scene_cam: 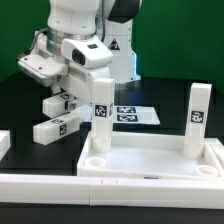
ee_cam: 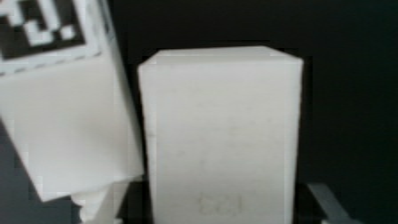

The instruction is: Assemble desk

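Observation:
The desk's white panel (scene_cam: 150, 162) lies rim-up at the front of the black table. A white tagged leg (scene_cam: 100, 108) stands upright in the panel's far corner on the exterior view's left. My gripper (scene_cam: 97, 78) is shut on another tagged leg, lying on the table left of the panel. In the wrist view the held leg (ee_cam: 217, 120) fills the middle, and my gripper (ee_cam: 222, 208) has a dark finger on either side of it. A second leg (scene_cam: 197, 116) stands upright in the far corner on the exterior view's right.
One loose tagged leg lies on the table at the exterior view's left of the panel; one tagged leg (ee_cam: 54, 95) shows beside the held one. The marker board (scene_cam: 137, 115) lies behind the panel. A white piece (scene_cam: 3, 146) sits at the left edge.

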Action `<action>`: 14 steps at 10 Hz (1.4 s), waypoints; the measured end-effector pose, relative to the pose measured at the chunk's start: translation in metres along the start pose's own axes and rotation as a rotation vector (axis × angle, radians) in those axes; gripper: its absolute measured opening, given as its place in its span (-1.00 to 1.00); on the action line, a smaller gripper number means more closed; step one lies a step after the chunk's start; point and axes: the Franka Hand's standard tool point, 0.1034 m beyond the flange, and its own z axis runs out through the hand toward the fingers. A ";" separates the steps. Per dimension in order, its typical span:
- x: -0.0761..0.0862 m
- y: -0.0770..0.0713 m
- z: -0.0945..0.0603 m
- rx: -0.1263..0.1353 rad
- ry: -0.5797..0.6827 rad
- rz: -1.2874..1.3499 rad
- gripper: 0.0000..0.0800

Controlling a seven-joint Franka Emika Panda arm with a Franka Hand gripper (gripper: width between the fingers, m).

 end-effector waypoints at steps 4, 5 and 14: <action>-0.028 -0.046 0.010 0.015 0.012 -0.029 -0.29; -0.037 -0.052 0.019 0.030 0.023 -0.019 -0.29; -0.051 -0.041 0.029 0.076 0.055 0.032 0.37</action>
